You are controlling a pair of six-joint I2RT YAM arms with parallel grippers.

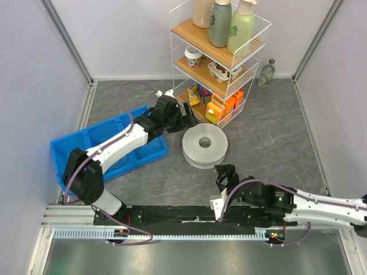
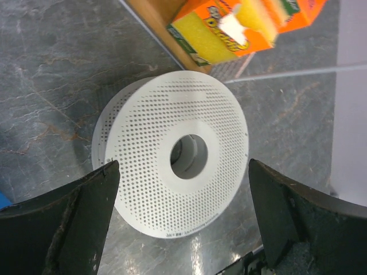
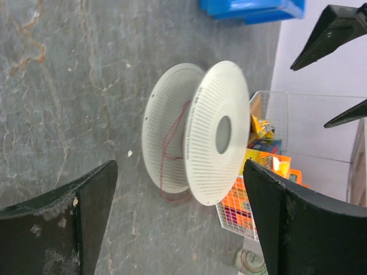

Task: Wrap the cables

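Spool (image 1: pixel 205 144) is lying flat on tabletop (image 1: pixel 269 132) just beside rack (image 1: pixel 229 86), thin red cable (image 3: pixel 164 154) showing around its core. Left end effector (image 1: pixel 186 116) is hovering by spool, wide, holding nothing. Right end effector (image 1: pixel 227 172) is facing spool, wide, holding nothing.

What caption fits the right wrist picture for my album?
Open right gripper faces a white perforated plastic spool holding thin red cable on the grey table.
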